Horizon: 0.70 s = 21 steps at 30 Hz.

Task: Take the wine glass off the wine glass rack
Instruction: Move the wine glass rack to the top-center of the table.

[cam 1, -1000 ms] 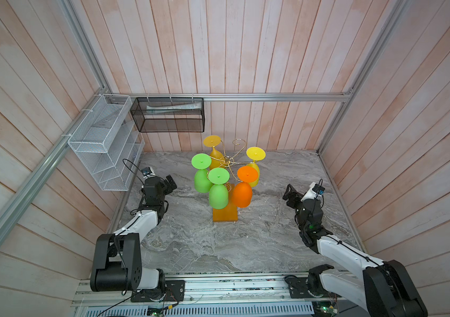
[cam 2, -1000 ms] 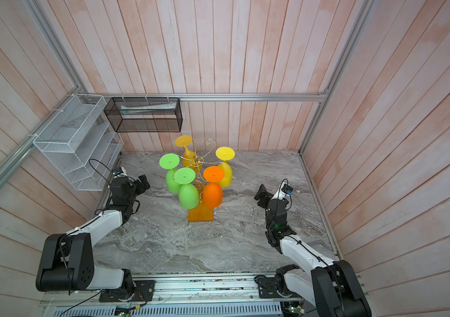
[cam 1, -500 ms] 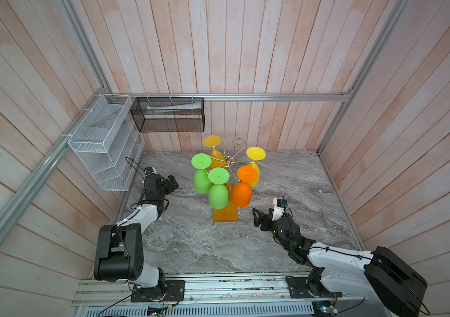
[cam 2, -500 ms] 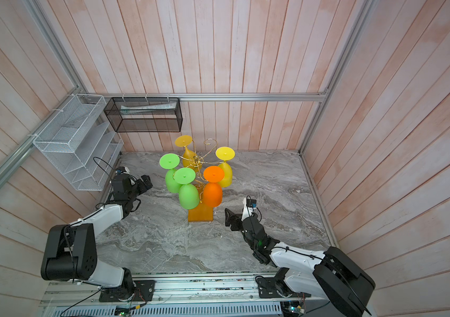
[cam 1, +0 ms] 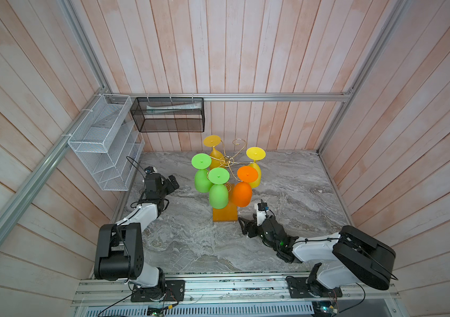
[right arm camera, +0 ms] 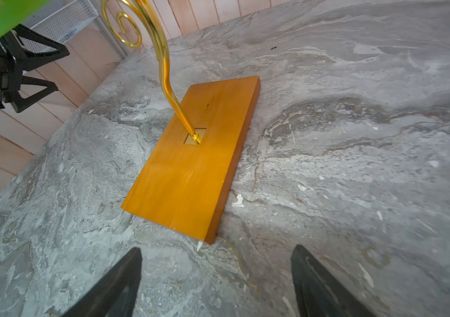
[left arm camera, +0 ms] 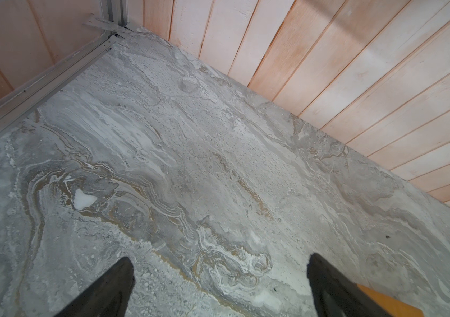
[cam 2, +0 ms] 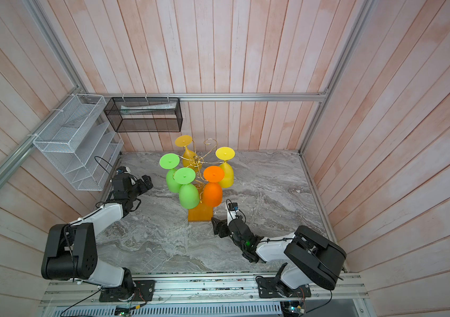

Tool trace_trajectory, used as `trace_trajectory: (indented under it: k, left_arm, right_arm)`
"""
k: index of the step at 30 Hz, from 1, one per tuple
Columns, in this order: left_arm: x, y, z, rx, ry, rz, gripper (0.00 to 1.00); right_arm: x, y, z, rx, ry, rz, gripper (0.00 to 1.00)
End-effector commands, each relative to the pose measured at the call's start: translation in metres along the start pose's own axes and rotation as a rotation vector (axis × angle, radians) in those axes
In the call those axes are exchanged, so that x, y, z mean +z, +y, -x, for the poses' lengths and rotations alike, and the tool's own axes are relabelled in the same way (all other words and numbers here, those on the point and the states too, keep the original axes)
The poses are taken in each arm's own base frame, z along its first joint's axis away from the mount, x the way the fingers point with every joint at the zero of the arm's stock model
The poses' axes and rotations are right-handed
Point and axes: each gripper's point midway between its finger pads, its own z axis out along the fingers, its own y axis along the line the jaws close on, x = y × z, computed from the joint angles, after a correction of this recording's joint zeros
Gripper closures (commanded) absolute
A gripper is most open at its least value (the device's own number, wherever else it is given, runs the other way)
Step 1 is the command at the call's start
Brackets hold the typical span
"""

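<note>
Right arm: a second ago it stood high at the right side of the table. Now it has swung in and come down low, so the right claw (cam 1: 243,225) is just beside the near right corner of the base (cam 1: 225,215).
Right claw: released. In the right wrist view (right arm camera: 217,247) the jaws stand wide, with only table and that corner of the base before them. It grasps nothing.
Left arm: it has moved only a little, slightly down and to the right. The left claw (cam 1: 173,182) is also released and empty, apart from the rack (cam 1: 226,160).
Glasses (cam 1: 218,195): all five hang upside down on the rack, as before. Two are green and two yellow; the orange glass (cam 1: 242,193) is the nearest to the right claw. One scroll arm (cam 1: 239,142) is free.
Meaning: I judge that the right arm goes to hold the base steady, not to take a glass. No glass is off yet, so the task is near its start. The left claw seems the one free for the lifting.
Table (cam 1: 191,247): a grey, marble-like top, flat. The base lies flat on it.
Room: pale wooden plank walls on three sides, with aluminium frame bars. A white mesh shelf (cam 1: 103,148) hangs at the left wall and a black mesh basket (cam 1: 167,115) at the back wall, both above the table.
</note>
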Motion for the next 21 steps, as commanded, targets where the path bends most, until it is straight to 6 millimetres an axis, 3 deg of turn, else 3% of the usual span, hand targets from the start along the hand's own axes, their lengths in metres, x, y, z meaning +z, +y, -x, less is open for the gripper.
trace_trajectory:
  k: [1, 12, 21]
  left_arm:
    - [-0.001, -0.005, 0.012, -0.010, -0.016, -0.010, 0.00]
    - [-0.001, -0.002, 0.012, -0.014, -0.012, 0.007, 0.00]
    - [-0.003, 0.002, 0.014, -0.008, -0.011, 0.039, 0.00]
  right_arm:
    - [0.010, 0.019, 0.006, 0.002, -0.002, 0.061, 0.18]
    - [0.040, 0.019, -0.011, 0.108, 0.053, 0.035, 0.21]
    - [0.067, 0.015, -0.013, 0.184, 0.034, -0.019, 0.27]
